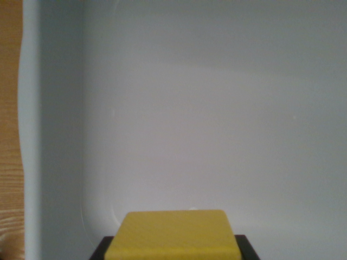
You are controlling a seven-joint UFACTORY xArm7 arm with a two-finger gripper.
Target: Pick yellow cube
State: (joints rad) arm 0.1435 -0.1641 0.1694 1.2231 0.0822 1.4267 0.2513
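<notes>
The yellow cube [173, 235] fills the bottom middle of the wrist view, close to the camera, with its top face showing. Black fingers [101, 250] of my gripper [173, 250] show on both sides of it, pressed against its left and right faces. The gripper is shut on the cube. The cube's lower part and most of the fingers are cut off by the bottom edge of the view.
Below the cube lies the pale floor of a white tray [217, 119]. Its raised wall [51, 130] runs down the wrist view's left. A strip of wooden table [10, 135] shows beyond that wall.
</notes>
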